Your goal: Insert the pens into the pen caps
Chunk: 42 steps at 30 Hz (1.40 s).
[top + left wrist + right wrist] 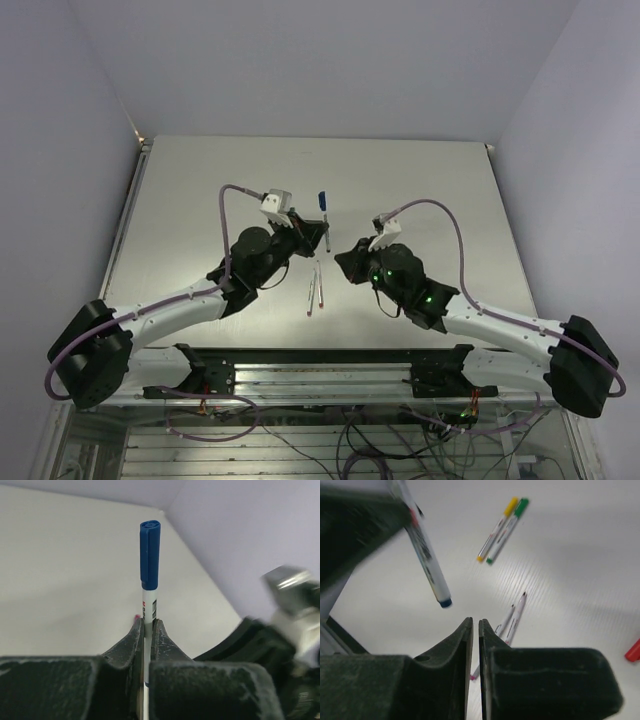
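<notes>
Black fingers of the right gripper [475, 626] stand nearest in its own wrist view, pressed almost together with only a slit between them and nothing in it. Just beyond those fingertips, on the pale grey table [190, 200], lies a pair of uncapped pens [516, 617]. They are side by side and nearly parallel, their lower parts partly hidden behind the fingers. From overhead the pair lies between the two arms, nearer the bases than either gripper. At the right edge of that wrist view a red cap [634, 651] rests on the table, partly cut off by the frame. Up and to the left, the blue pen [427, 555] hangs tilted in the air, its dark blue lower end pointing down toward the table. The left gripper [148, 626] is clamped on that pen's white barrel, and the blue cap [150, 555] sits on the pen's far end, well clear of the fingers. Farthest from the right wrist, a yellow-capped pen [496, 530] and a green-capped pen [506, 532] lie close side by side on the table.
</notes>
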Available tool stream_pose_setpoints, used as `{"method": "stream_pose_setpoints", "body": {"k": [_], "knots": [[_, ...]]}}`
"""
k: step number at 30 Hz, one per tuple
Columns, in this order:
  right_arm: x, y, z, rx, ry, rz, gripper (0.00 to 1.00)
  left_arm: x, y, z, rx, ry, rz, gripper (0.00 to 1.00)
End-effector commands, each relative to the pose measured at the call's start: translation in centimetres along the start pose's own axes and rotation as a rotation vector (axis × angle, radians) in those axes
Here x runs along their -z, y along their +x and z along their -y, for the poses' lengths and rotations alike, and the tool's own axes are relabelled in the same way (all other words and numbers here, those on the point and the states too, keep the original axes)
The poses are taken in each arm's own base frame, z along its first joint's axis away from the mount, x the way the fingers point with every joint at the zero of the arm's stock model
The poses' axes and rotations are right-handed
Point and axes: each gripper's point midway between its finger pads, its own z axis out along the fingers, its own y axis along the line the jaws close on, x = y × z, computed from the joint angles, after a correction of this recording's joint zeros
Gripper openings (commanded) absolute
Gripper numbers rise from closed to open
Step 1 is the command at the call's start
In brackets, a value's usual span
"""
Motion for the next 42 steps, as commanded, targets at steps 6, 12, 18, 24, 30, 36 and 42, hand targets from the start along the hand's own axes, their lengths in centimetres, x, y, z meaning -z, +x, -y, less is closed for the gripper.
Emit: {"method": "stream_pose_setpoints", "body": {"k": [6,12,18,24,30,36,42], "knots": [[2.5,-6.0,3.8,0.004,0.283,0.185,0.32,-1.1,3.2,-8.5,-0.18,-0.338,-0.201,0.07],[5.0,-7.4,7.1,-0.04,0.47,0.261,0.57,-3.2,5.8,-12.8,-0.268,-0.482,-0.348,0.07],[6.1,-8.3,8.0,-0.026,0.543,0.277,0.59,-4.9,8.3,-17.0,-0.359,-0.631,-0.491,0.07],[6.4,-8.0,8.5,-0.02,0.558,0.279,0.58,-6.0,9.8,-19.9,-0.38,-0.725,-0.563,0.07],[6.5,-7.9,8.7,-0.026,0.564,0.283,0.58,-6.5,10.3,-21.7,-0.391,-0.785,-0.603,0.07],[6.3,-7.9,8.4,-0.025,0.547,0.281,0.58,-6.5,10.9,-22.8,-0.39,-0.808,-0.628,0.07],[6.0,-7.8,8.1,-0.023,0.531,0.274,0.57,-6.2,11.9,-23.3,-0.38,-0.818,-0.652,0.12]]}}
